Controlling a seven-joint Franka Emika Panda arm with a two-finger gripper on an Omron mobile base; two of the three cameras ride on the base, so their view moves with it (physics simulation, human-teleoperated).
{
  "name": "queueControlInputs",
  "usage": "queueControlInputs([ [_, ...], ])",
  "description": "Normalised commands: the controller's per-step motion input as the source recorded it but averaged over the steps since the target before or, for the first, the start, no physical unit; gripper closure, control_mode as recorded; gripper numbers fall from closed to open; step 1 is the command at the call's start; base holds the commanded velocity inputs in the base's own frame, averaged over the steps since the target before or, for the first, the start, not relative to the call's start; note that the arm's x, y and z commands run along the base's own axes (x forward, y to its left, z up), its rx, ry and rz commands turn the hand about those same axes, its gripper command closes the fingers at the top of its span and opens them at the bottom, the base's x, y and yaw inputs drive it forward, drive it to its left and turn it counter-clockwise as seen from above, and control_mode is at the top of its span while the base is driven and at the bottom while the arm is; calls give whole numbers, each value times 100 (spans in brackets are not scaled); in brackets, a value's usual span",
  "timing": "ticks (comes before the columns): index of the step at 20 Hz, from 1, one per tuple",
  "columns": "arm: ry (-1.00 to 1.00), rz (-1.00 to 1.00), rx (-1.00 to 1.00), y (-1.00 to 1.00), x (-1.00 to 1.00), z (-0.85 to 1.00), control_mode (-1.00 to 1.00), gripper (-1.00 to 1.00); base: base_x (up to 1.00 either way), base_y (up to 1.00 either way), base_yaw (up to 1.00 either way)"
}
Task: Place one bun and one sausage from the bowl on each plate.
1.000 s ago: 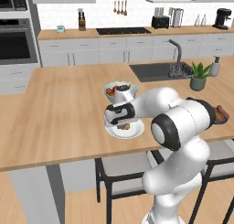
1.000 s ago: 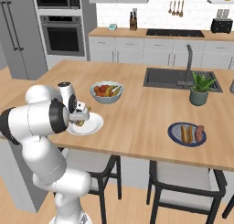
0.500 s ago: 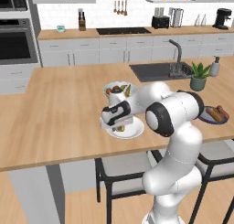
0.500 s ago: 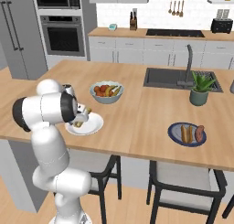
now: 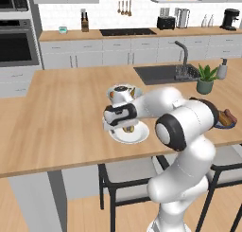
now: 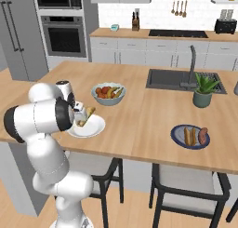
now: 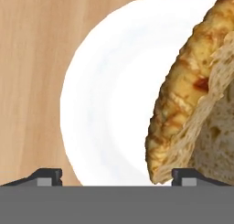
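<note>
Over the near edge of the wooden island (image 5: 56, 117), I watch the gripper (image 7: 117, 175) spread wide above the white plate (image 7: 109, 99). A second ago its tips were pinched tight; now they stand far apart at the bottom of the hand view, holding nothing. The bun (image 7: 201, 95), golden crust and pale crumb, sits at about 3 o'clock in that view, just off the right fingertip (image 7: 185, 175), and I judge it freshly dropped, though I cannot tell whether it has settled flat on the plate.

That reads as one item delivered to this plate (image 6: 88, 128). From the right base view a small bun-coloured piece (image 6: 86, 117) shows at the plate's 11 o'clock edge beside the hand; whether a sausage is there too I cannot tell. The dark plate (image 6: 189, 137), well apart at 3 o'clock along the island, already carries what look like a sausage and a bun. The grey-white fruit bowl (image 6: 108, 93) sits just beyond the white plate at 1 o'clock.

The arm (image 5: 160, 103) is folded hard across its own body, elbow (image 5: 172, 131) toward me, forearm reaching left and the hand (image 5: 120, 115) pointed down, low over the plate.
</note>
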Motion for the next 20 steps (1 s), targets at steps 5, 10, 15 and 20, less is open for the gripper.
queueControlInputs([
  [5, -1, 0, 23, 0, -21, 49, -100, -100, 0, 0, 0],
  [10, 14, 8, 44, -9, 25, -2, -100, -100, 0, 0, 0],
  [15, 6, 23, 43, 7, 1, -21, -100, -100, 0, 0, 0],
  [20, -2, 23, 32, 7, 17, -30, -100, -100, 0, 0, 0],
])
